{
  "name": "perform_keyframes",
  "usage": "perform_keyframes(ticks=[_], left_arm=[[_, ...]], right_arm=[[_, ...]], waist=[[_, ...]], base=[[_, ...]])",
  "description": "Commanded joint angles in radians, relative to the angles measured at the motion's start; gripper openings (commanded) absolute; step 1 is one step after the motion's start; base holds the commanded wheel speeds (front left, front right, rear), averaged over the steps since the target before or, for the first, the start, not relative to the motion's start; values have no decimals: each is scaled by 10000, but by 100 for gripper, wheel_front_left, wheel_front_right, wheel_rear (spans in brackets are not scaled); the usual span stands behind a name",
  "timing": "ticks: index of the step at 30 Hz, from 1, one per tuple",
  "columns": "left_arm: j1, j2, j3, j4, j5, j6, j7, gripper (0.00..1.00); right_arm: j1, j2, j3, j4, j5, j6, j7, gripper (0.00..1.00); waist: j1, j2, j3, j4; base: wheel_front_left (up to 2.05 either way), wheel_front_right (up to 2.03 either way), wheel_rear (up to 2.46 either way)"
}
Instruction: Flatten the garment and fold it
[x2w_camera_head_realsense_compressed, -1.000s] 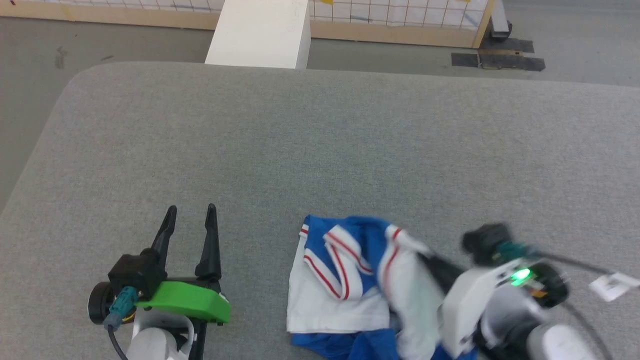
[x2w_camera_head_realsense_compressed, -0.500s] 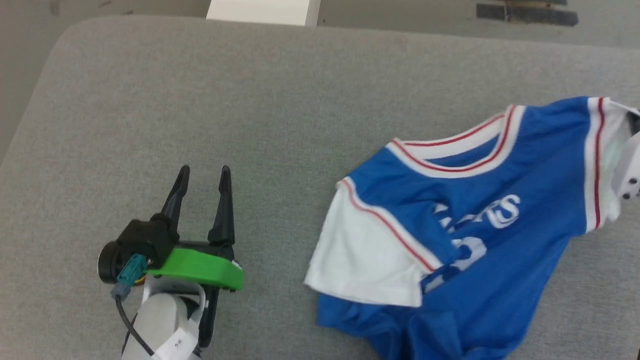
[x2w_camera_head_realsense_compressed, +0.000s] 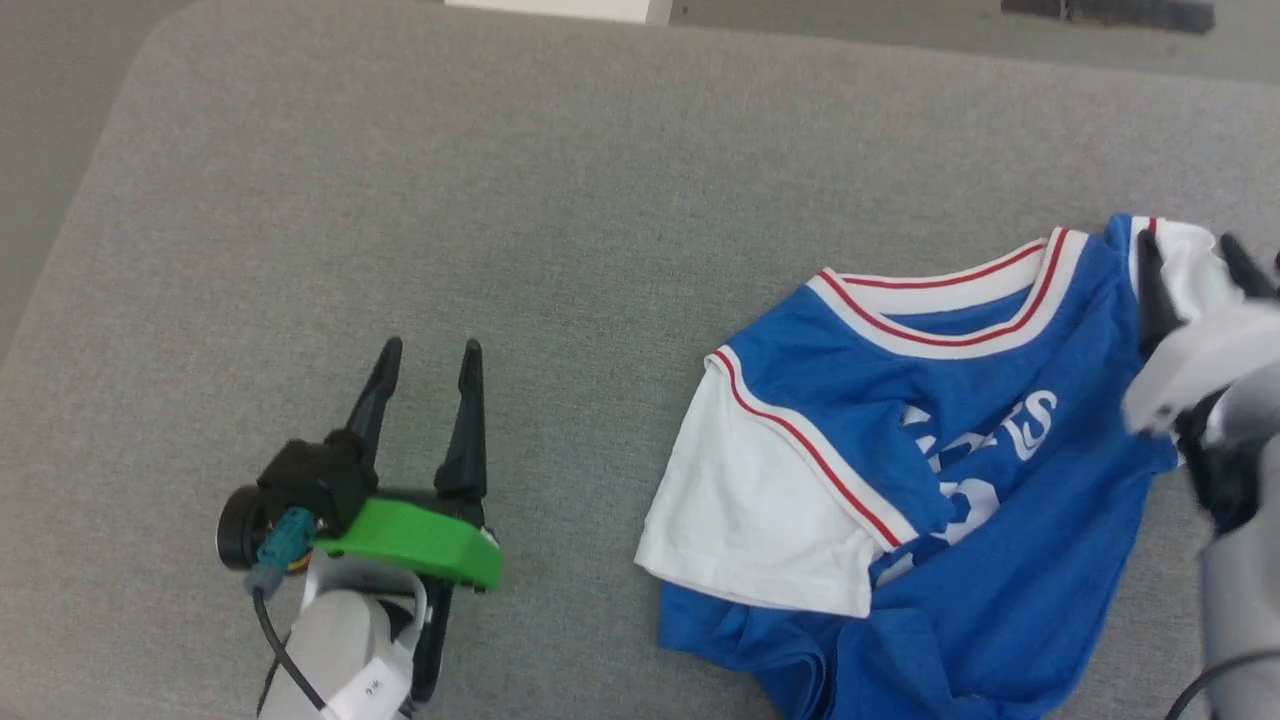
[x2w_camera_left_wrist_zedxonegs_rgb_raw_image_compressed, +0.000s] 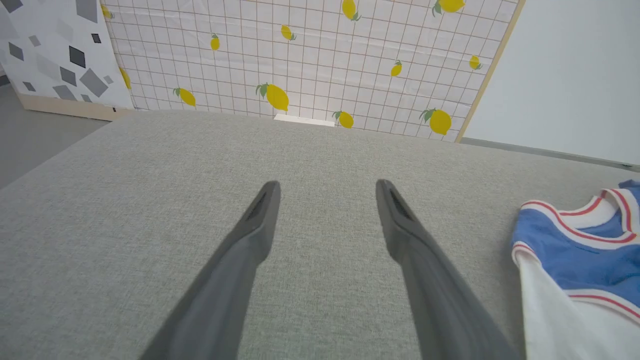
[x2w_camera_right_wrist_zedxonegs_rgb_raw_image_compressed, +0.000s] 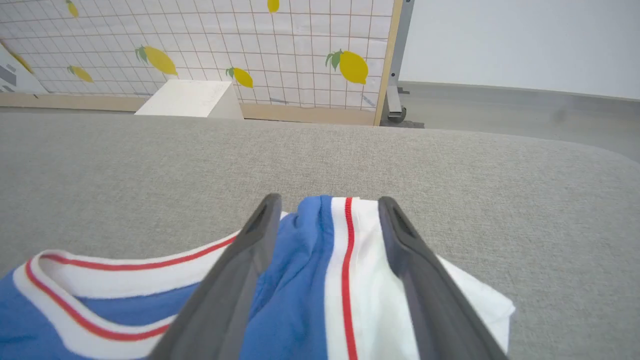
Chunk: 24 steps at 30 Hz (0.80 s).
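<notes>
Lying rumpled on a grey fabric surface (x2w_camera_head_realsense_compressed: 500, 200) is a bright blue knit garment (x2w_camera_head_realsense_compressed: 900, 470) with white, red-striped bands. The right gripper (x2w_camera_right_wrist_zedxonegs_rgb_raw_image_compressed: 328, 202), 2 fingers apart, straddles its shoulder band, perhaps touching. The left gripper (x2w_camera_head_realsense_compressed: 432, 347) gapes over bare fabric, well apart.

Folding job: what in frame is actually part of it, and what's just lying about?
Part of the job:
- garment, partly spread, lower part bunched
- right gripper, open, fingers either side of a striped edge
- left gripper, open, above bare pad beside the garment
- grey pad under it all

Lying about:
- lemon-print screen
- white box
</notes>
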Motion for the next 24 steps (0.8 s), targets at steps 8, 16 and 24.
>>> perform_keyframes(ticks=[8, 16, 24], left_arm=[[877, -41, -531, 420, 123, -210, -38, 100], [979, -41, -2075, 1352, -324, -314, 681, 100], [613, -41, -2795, 2598, -674, 812, 3461, 100]], right_arm=[[3158, 837, 1183, -2167, 378, -15, -2313, 100], [5052, 1210, 1756, -3759, 612, -15, -2200, 100], [5179, 1229, 2173, -4115, 1064, -15, -1984, 100]], waist=[[-1, -1, -1887, -738], [-1, -1, -2198, -1179], [-1, -1, -2116, -1655]], base=[[0, 0, 0], [0, 0, 0], [0, 0, 0]])
